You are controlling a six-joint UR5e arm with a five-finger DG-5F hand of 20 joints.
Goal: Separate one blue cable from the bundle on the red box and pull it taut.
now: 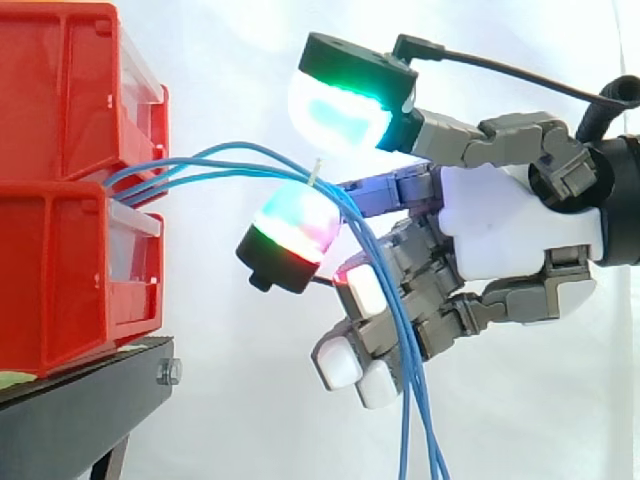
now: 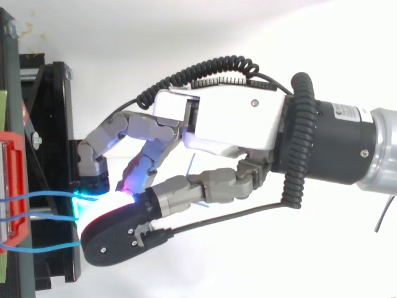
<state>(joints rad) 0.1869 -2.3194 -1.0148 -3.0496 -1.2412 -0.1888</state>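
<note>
hand [image 1: 500,225]: comes in level, palm toward the red bins [image 1: 60,100], which stand stacked just beyond its fingertips.
hand state: partly open. a green-cyan pad [image 1: 335,115] is raised high and a red-green pad [image 1: 298,222] sits below it, well apart, not pinched together. the other fingers [image 1: 350,355] are loosely curled under the palm.
blue cables [image 1: 180,172]: leave the gap between the two bins, arch toward the hand, pass through the space between the two glowing pads, then drop down in front of the curled fingers.
contact: the bundle lies across the top of the lower pad. the upper pad is clear of it. no closed grasp on any strand.
strands: one runs slightly above the rest on the bin side of the hand. all are slack.
white tie [image 1: 317,170]: on the bundle at the top of the arch, just above the lower pad.
top view: three blue lines [image 2: 37,196] run from the bin to the fingertips of the hand [image 2: 229,124].
black stand [image 1: 80,400]: under the bins, below and ahead of the hand.
</note>
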